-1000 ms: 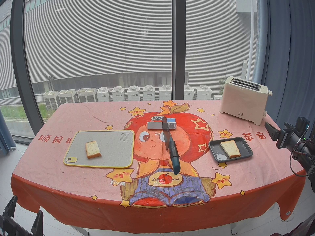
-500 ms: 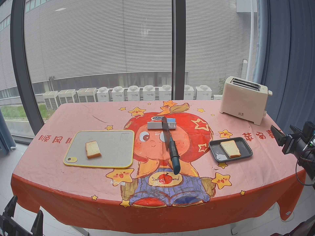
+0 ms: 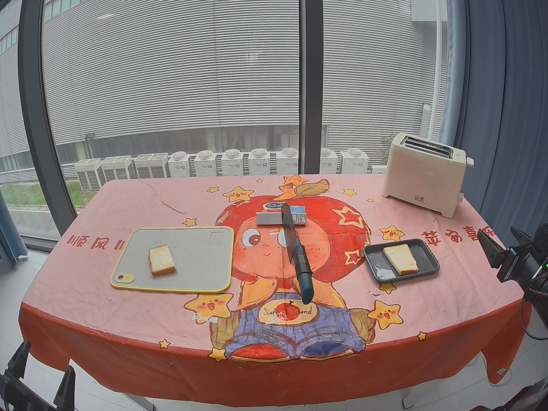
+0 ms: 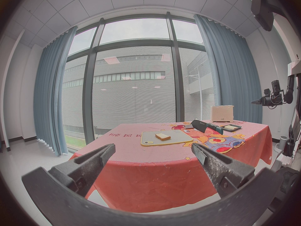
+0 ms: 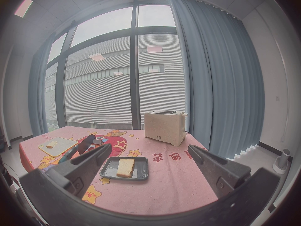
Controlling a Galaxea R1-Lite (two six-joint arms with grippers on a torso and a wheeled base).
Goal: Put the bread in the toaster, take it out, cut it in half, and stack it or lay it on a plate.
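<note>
**Inspector A:** Surroundings?

**Inspector B:** The table (image 3: 114, 206) carries a pink printed cloth, with a window behind it and a blue curtain (image 3: 502, 87) down the frame's right edge. The toaster (image 3: 425, 172) stands at the table's upper right. The knife (image 3: 298, 255) lies at frame centre, between the cutting board (image 3: 197, 255) and the plate (image 3: 381, 269). Its blade is propped on a small grey block (image 3: 268, 218) and its handle points toward the lower edge.

**Inspector A:** Arms?

**Inspector B:** The right gripper (image 3: 501, 236) hangs off the table's right edge at mid-height. It is level with the plate but apart from it, and its tips point toward the toaster. In its wrist view its pincer (image 5: 149, 148) is spread wide, grasping nothing. The left gripper (image 3: 43, 369) sits in the lower left corner, below the cloth's hem and well apart from the board. Its pincer (image 4: 152, 148) is likewise released and unloaded.

**Inspector A:** Containers?

**Inspector B:** The dark rectangular plate, right of centre, holds one bread piece (image 3: 401, 258) lying flat. The grey, yellow-rimmed board, left of centre, holds a second bread piece (image 3: 162, 260), also flat.
</note>
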